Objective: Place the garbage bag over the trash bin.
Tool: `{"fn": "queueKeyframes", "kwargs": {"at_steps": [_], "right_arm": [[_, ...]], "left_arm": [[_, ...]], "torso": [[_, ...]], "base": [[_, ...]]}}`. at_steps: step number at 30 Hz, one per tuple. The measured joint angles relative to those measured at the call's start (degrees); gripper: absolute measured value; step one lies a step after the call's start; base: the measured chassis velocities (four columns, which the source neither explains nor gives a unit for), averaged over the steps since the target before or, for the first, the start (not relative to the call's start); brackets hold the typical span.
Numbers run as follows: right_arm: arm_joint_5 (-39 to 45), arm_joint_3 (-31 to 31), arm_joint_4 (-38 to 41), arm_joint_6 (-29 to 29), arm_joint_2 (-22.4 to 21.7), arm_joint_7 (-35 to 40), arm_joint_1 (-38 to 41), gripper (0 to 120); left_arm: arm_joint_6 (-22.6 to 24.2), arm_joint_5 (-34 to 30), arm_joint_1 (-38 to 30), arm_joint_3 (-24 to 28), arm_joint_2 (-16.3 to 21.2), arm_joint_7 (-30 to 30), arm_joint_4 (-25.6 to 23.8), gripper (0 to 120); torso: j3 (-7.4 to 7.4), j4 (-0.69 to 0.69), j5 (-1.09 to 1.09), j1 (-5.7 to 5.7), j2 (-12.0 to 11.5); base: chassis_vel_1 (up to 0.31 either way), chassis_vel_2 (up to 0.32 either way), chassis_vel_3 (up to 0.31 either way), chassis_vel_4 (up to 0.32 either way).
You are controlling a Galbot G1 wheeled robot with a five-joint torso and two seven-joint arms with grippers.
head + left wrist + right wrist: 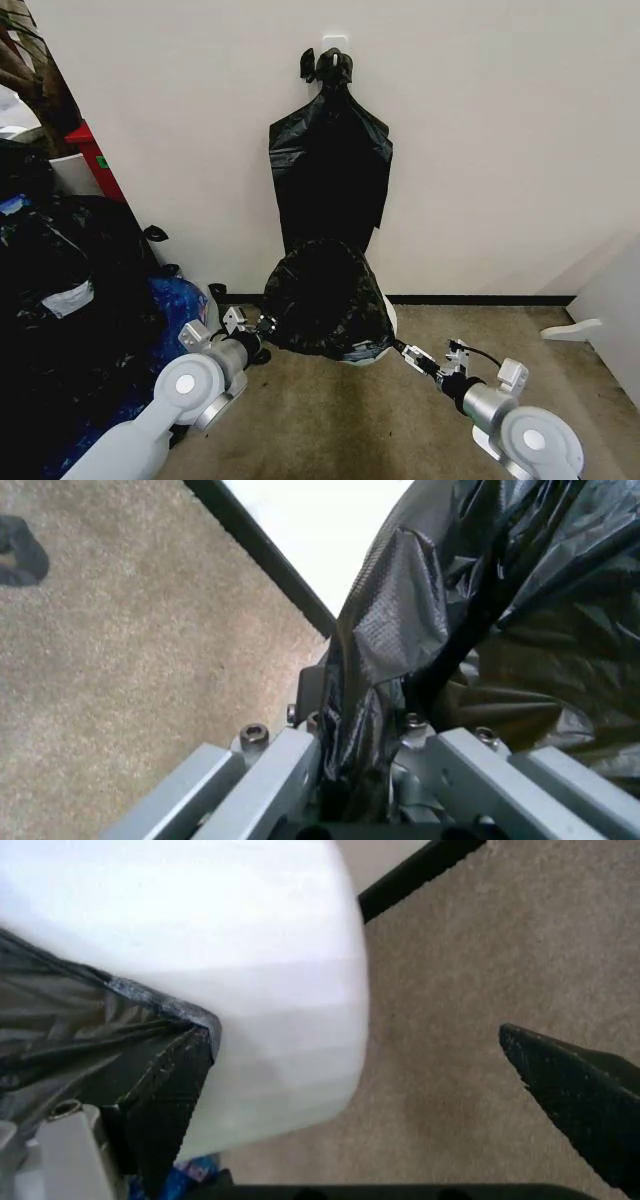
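Note:
The glossy black garbage bag (325,298) is draped over the top of the white trash bin (392,322), which stands on the carpet against the wall; only a strip of the bin's wall shows below the bag. My left gripper (264,325) is at the bag's left edge and is shut on a fold of the garbage bag (400,630), pinched between its fingers (290,765). My right gripper (405,350) is at the bin's right side and stands open. Its jaws are both outside the white trash bin (270,975), one finger (165,1095) resting against the garbage bag (70,1027) hem.
A flat bunch of black bags (330,170) hangs from a wall hook above the bin. A big heap of black bags (60,300) and a blue bag (178,300) crowd the left. A white object (575,330) lies at the right. Bare carpet (340,420) lies in front.

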Motion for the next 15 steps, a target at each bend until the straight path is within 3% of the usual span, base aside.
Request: {"fn": "queueKeyframes", "kwargs": {"at_steps": [8, 15], "right_arm": [[0.06, 0.44, 2.33, 0.81, 0.05, -0.77, -1.81, 100], [-5.23, 1.53, 9.37, 2.36, -0.07, -4.47, -8.9, 100]], "left_arm": [[-0.01, 0.32, -0.05, 0.02, 0.24, -0.91, -0.92, 1], [0.61, 2.39, -1.22, 0.42, 0.6, -1.37, -1.16, 1]], "torso": [[0.0, 0.0, -0.01, 0.0, 0.0], [0.0, -0.01, -0.01, 0.0, 0.0]], "base": [[0.0, 0.0, 0.0, 0.0], [0.0, 0.0, 0.0, 0.0]]}}
